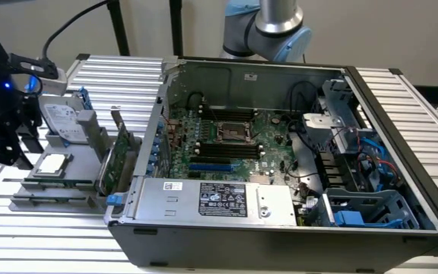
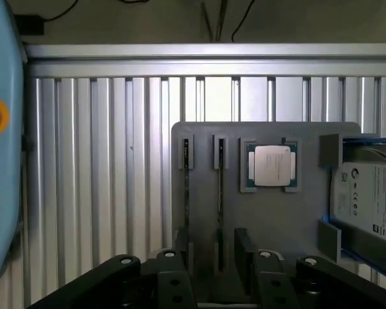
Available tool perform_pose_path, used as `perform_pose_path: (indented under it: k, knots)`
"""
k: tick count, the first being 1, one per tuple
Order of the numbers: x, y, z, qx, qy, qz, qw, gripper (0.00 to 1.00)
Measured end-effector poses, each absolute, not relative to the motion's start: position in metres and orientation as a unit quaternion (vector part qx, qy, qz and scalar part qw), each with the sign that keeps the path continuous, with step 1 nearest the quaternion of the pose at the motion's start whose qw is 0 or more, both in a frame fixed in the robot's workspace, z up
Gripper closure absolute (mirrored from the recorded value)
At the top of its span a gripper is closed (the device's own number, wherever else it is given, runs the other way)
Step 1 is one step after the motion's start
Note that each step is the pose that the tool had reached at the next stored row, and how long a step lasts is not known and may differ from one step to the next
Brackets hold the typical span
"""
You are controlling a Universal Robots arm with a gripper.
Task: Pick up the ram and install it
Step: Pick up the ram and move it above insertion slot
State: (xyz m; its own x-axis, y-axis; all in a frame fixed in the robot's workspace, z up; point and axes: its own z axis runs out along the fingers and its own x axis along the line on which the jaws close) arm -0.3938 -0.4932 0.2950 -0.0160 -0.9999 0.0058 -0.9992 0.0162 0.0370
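Worktop (image 1: 401, 108): ribbed aluminium slats, silver, running under everything; plain beige wall behind.

Computer case (image 1: 280, 245): black, side open, lying on the worktop. Green motherboard (image 1: 227, 142) inside, with four dark memory slots. Grey power supply (image 1: 211, 200) at the near edge carries a black label and a small white sticker, print too small to read.

Holder (image 2: 270, 225): grey block on the exterior view's left of the case.
- Ram (image 2: 220, 193): thin stick on edge in a narrow slot, just beside the processor.
- Second stick (image 2: 185, 193): in the parallel slot.
- Processor (image 2: 272, 165): square, silver, lying flat.
- Hard drive (image 2: 367, 199): white label, text illegible.
- Expansion card (image 1: 111, 162): green, upright, nearest the case.

Gripper (image 2: 213, 257): black, above the holder's slot end; jaws spread, grasping nothing, the ram between them. A blue light glows on its body in the exterior view (image 1: 6, 154).

Pale blue panel (image 2: 0, 161): red button, beside the worktop.
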Motion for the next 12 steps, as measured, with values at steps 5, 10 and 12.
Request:
perform_pose_path:
  k: [5,10,12]
  knots:
    - [-0.394,-0.498,0.286,0.701,-0.713,-0.011,0.015,0.00]
    - [-0.394,-0.501,0.277,0.701,-0.713,-0.011,0.015,0.00]
    - [-0.394,-0.502,0.273,0.701,-0.713,-0.011,0.015,0.00]
